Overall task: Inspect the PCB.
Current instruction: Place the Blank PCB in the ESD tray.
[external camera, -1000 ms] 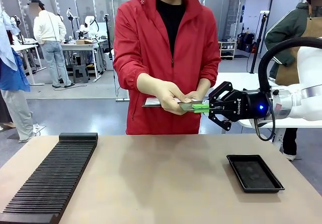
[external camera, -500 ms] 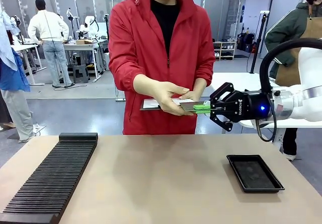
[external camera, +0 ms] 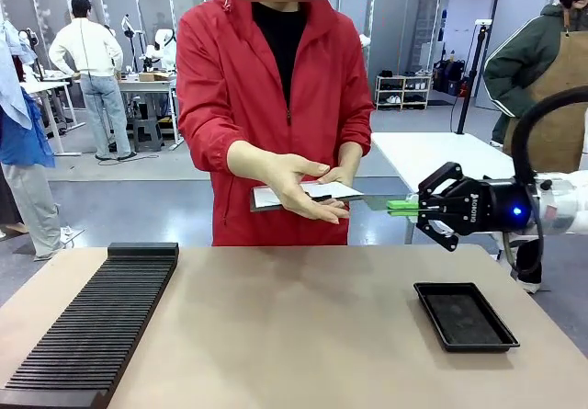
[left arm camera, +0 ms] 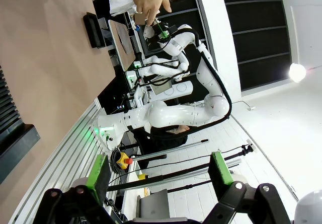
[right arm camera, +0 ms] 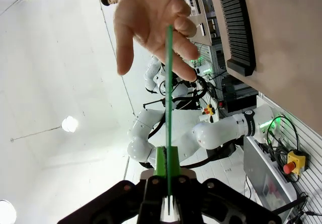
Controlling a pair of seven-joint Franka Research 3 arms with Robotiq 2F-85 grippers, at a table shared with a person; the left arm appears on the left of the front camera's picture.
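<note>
The PCB (external camera: pixel 377 203) is a thin green board held level above the table's far right side, with my right gripper (external camera: pixel 404 209) shut on its right end. In the right wrist view the PCB (right arm camera: pixel 168 83) shows edge-on as a green line rising from between the pads of my right gripper (right arm camera: pixel 167 156). Its far end sits close to the person's open hand (right arm camera: pixel 151 22). The person's hand (external camera: pixel 299 184) is palm up just left of the board, over a clipboard (external camera: pixel 271 198). My left gripper (left arm camera: pixel 158 171) is open with nothing between its fingers.
A shallow black tray (external camera: pixel 464 317) lies on the table at the right, below my right gripper. A long black slotted rack (external camera: pixel 101 322) runs along the table's left side. A person in a red jacket stands at the far edge.
My right gripper has drawn back to the right with the PCB, out of the person's fingers. The person has shifted left and the hand now lies open.
</note>
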